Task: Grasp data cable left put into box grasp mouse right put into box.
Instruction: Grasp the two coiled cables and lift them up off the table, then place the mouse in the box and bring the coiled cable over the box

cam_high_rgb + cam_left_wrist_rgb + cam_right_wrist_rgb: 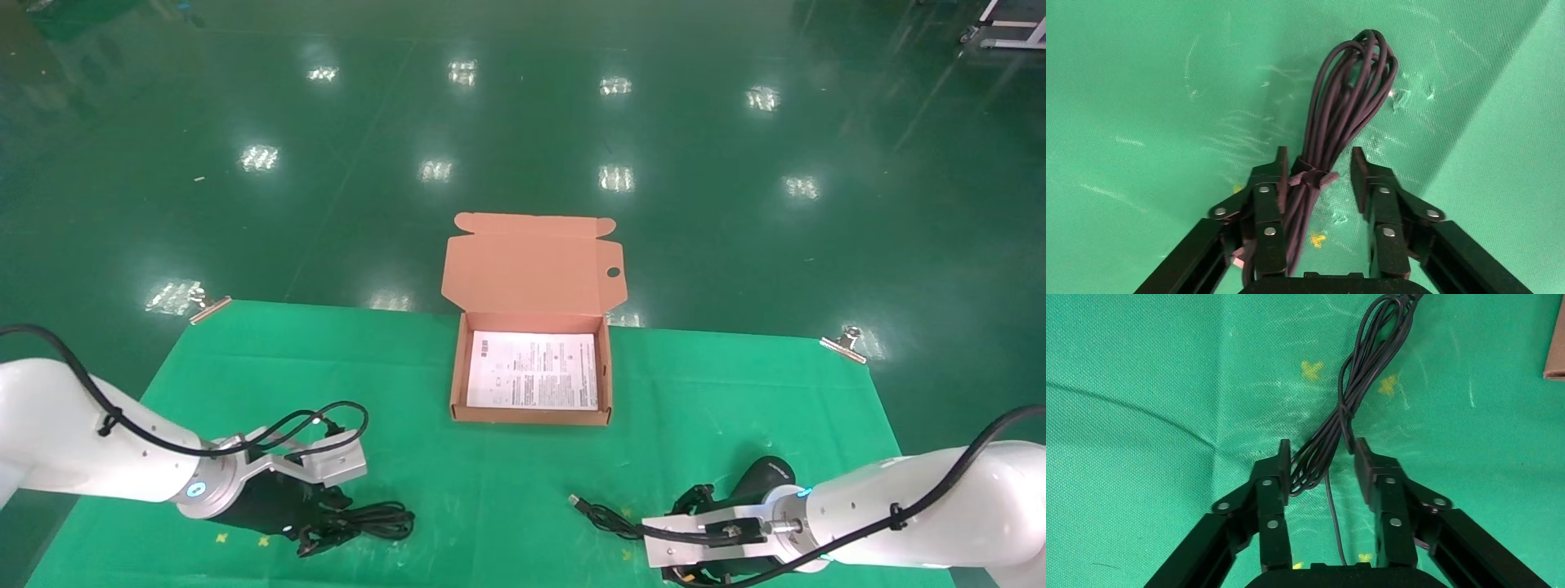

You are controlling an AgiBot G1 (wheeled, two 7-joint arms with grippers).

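Note:
The data cable (1346,104), a tied black bundle of loops, lies on the green cloth at the front left (376,518). My left gripper (1319,166) is open and low over it, one finger on each side of the tie. The mouse (764,478) sits at the front right, partly hidden behind my right wrist. Its thin cord (1352,398) runs out to a USB plug (576,500). My right gripper (1321,454) is open around the looped cord, not the mouse body. The box (531,414) stands open mid-table, holding only its white sheet.
The box's lid (531,261) is folded back, away from the box. Metal clips (211,309) (846,343) pin the cloth at the far corners. A box corner (1555,349) shows at the edge of the right wrist view. Yellow marks (1312,369) dot the cloth.

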